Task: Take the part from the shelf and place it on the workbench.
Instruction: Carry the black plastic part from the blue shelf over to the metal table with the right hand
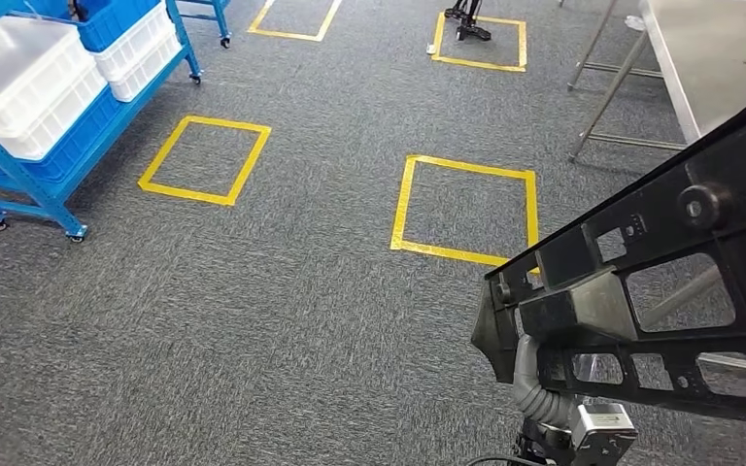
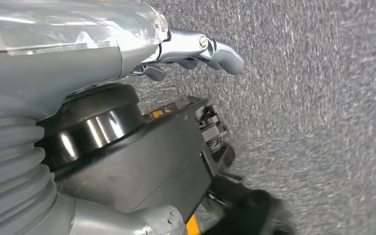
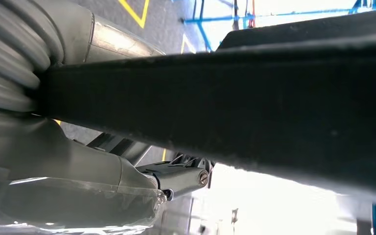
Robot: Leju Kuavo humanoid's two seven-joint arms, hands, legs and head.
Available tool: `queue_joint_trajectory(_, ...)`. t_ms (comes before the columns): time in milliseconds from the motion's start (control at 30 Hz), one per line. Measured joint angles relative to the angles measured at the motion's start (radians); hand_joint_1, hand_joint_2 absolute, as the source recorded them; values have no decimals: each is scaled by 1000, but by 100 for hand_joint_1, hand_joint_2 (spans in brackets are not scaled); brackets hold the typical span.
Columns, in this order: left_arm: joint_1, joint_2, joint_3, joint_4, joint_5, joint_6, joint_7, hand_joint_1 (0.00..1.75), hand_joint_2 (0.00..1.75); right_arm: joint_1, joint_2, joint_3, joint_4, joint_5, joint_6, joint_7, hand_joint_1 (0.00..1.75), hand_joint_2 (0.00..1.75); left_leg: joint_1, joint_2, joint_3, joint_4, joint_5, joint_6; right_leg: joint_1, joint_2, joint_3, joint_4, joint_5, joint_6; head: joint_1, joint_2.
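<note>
**Part carried over the carpet**

The right hand (image 3: pixel 176 178) holds the black part (image 1: pixel 661 282), raised at the lower right of the head view, close to the workbench (image 1: pixel 714 58). The left hand (image 2: pixel 196 51) hangs over the carpet (image 1: pixel 282 291), fingers loosely apart, holding nothing. The blue shelf (image 1: pixel 49 146) with white bins stands far left.

the long black plastic frame part (image 1: pixel 661 291), pierced with rectangular cut-outs and bearing a round boss near its upper end, is carried tilted above the grey carpet, its far end rising toward the metal workbench (image 1: pixel 714 58). the blue wheeled shelf (image 1: pixel 68 146) stands well apart.
</note>
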Motion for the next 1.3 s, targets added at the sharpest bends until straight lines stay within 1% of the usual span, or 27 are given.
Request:
queue_joint_trajectory(33, 1, 0, 0, 0, -1, 0, 0, 0, 175, 1, 0, 0, 2, 0, 1, 0, 175, 175, -1, 15, 0, 0, -2, -1, -3, -7, -19, 34, -5, 3, 0, 0)
queue_joint_trajectory(67, 2, 0, 0, 0, -3, 0, 0, 0, 175, 1, 0, 0, 4, 0, 2, 1, 175, 175, -1, 29, 1, 1, -4, -3, -6, -12, -20, 33, 8, 6, 0, 0)
queue_joint_trajectory(100, 2, 0, 0, 0, -4, 0, 0, 0, 175, 1, 0, -1, 6, 0, 3, 2, 175, 175, -1, 43, 3, 1, -7, -5, -9, -21, -1, -6, 36, 8, 1, 0)
queue_joint_trajectory(167, 2, 0, 0, 0, -5, 0, 0, 0, 175, -1, 0, -1, 8, 1, 5, 2, 175, 175, -3, 66, 9, 4, -15, -15, -9, -65, 69, -134, 94, 9, 1, 0)
queue_joint_trajectory(233, 2, 0, 0, 0, -5, 0, 0, 0, 175, -5, 0, -1, 9, 2, 8, 2, 175, 175, -8, 84, 15, 7, -26, -28, -2, -97, 110, -209, 114, -1, -3, 0)
queue_joint_trajectory(267, 2, 1, 0, 0, -5, 0, 0, 0, 175, -7, 0, -1, 10, 3, 9, 3, 175, 175, -11, 94, 19, 7, -30, -34, 2, -97, 113, -216, 111, -9, -5, 0)
queue_joint_trajectory(333, 0, 1, 0, 0, -5, 0, 0, 0, 175, -8, 0, -2, 11, 3, 10, 3, 175, 175, -8, 113, 30, 6, -36, -44, 4, -71, 112, -218, 112, -23, -8, 0)
queue_joint_trajectory(367, -1, 1, 0, 0, -6, 0, 1, 0, 175, -7, 0, -2, 12, 3, 11, 3, 175, 175, -5, 102, 33, 12, -45, -49, 3, -59, 113, -220, 114, -29, -9, 0)
queue_joint_trajectory(400, -2, 0, 0, 0, -6, 0, 1, 0, 175, -8, 0, -3, 12, 3, 11, 3, 175, 175, -2, 76, 25, 38, -67, -53, 2, -47, 113, -222, 117, -36, -9, 0)
queue_joint_trajectory(467, -3, 0, 0, 0, -7, 1, 5, 0, 175, -12, 0, -3, 14, 4, 12, 4, 175, 175, 1, 10, -21, 150, -138, -55, 2, -23, 111, -223, 123, -46, -12, 0)
queue_joint_trajectory(500, -3, 0, 0, 0, -7, 1, 7, 0, 175, -14, 0, -3, 15, 4, 12, 4, 175, 175, 1, -7, -53, 222, -173, -53, 4, -9, 108, -222, 125, -49, -13, 0)
queue_joint_trajectory(533, -3, 0, 0, 0, -7, 2, 10, 0, 175, -15, 0, -3, 17, 5, 12, 5, 175, 175, 0, -12, -77, 273, -189, -50, 7, 6, 106, -221, 126, -51, -13, 0)
queue_joint_trajectory(567, -3, 0, 0, 0, -6, 3, 12, 0, 175, -15, 0, -3, 20, 5, 12, 6, 175, 175, -2, -14, -87, 293, -185, -46, 10, 21, 104, -220, 128, -52, -13, 0)
queue_joint_trajectory(600, -3, 0, 0, 0, -6, 3, 13, 0, 175, -15, 0, -3, 23, 6, 12, 7, 175, 175, -3, -16, -78, 272, -161, -40, 12, 33, 102, -219, 129, -53, -13, 0)
queue_joint_trajectory(700, -5, 1, 2, 0, -4, 3, 14, 0, 175, -15, 0, -3, 26, 6, 10, 8, 175, 175, -10, -33, 2, 89, -63, -21, 15, 58, 99, -215, 135, -49, -13, 0)
queue_joint_trajectory(767, -8, 1, 2, 0, -3, 5, 14, 0, 175, -15, 0, -3, 27, 8, 6, 10, 175, 175, -16, -45, 23, 25, -39, -14, 13, 66, 95, -214, 142, -38, -12, 0)
queue_joint_trajectory(867, -8, 1, 3, 0, -1, 10, 13, 0, 175, -15, 0, -3, 30, 13, -5, 12, 175, 175, -18, -39, 14, 13, -15, -1, 10, 67, 86, -215, 149, -17, -12, 0)
queue_joint_trajectory(900, -9, 1, 3, 0, -1, 12, 13, 0, 175, -15, 0, -4, 31, 13, -7, 13, 175, 175, -16, -35, 8, 6, -4, 5, 12, 57, 76, -201, 132, -12, -11, 0)
queue_joint_trajectory(933, -9, 0, 4, 0, 0, 14, 12, 0, 175, -15, 0, -4, 32, 14, -9, 14, 175, 175, -14, -29, -1, 0, 9, 11, 13, 41, 60, -168, 98, -8, -8, 0)
queue_joint_trajectory(1000, -8, 0, 4, 0, 1, 16, 12, 0, 175, -16, 0, -4, 34, 14, -10, 16, 175, 175, -16, -18, -22, -3, 27, 16, 11, 6, 22, -56, 5, -1, -3, 0)
queue_joint_trajectory(1033, -6, 0, 4, 0, 1, 17, 13, 0, 175, -17, 0, -4, 36, 15, -10, 17, 175, 175, -17, -12, -34, -1, 34, 16, 9, -4, 10, 1, -27, 2, -2, 0)
queue_joint_trajectory(1067, -5, 0, 4, 0, 1, 18, 14, 0, 175, -17, 0, -4, 38, 15, -11, 19, 175, 175, -18, -6, -46, 1, 41, 15, 8, -8, 10, 34, -36, 4, -2, 0)
queue_joint_trajectory(1100, -4, 0, 4, 0, 1, 19, 15, 0, 175, -17, 0, -4, 39, 15, -14, 20, 175, 175, -18, -1, -59, 5, 47, 13, 7, -11, 27, 34, -25, 5, -2, 0)
queue_joint_trajectory(1167, -5, 0, 4, 0, 1, 20, 16, 0, 175, -17, 0, -4, 41, 15, -19, 21, 175, 175, -18, 6, -82, 13, 60, 10, 7, -16, 114, -66, 22, 2, -2, 0)
queue_joint_trajectory(1233, -6, 0, 4, 0, 1, 21, 16, 0, 175, -20, 0, -4, 41, 15, -23, 23, 175, 175, -20, 8, -95, 19, 71, 1, 13, -24, 209, -201, 34, -8, -3, 0)
queue_joint_trajectory(1267, -6, 0, 4, 0, 1, 21, 16, 0, 175, -21, 0, -4, 41, 15, -23, 24, 175, 175, -20, 9, -96, 20, 77, -4, 16, -26, 235, -242, 31, -14, -1, 0)
queue_joint_trajectory(1300, -6, 0, 4, 0, 1, 21, 16, 0, 175, -23, 0, -4, 41, 15, -23, 24, 175, 175, -20, 11, -96, 19, 83, -10, 20, -26, 241, -256, 28, -21, 0, 0)
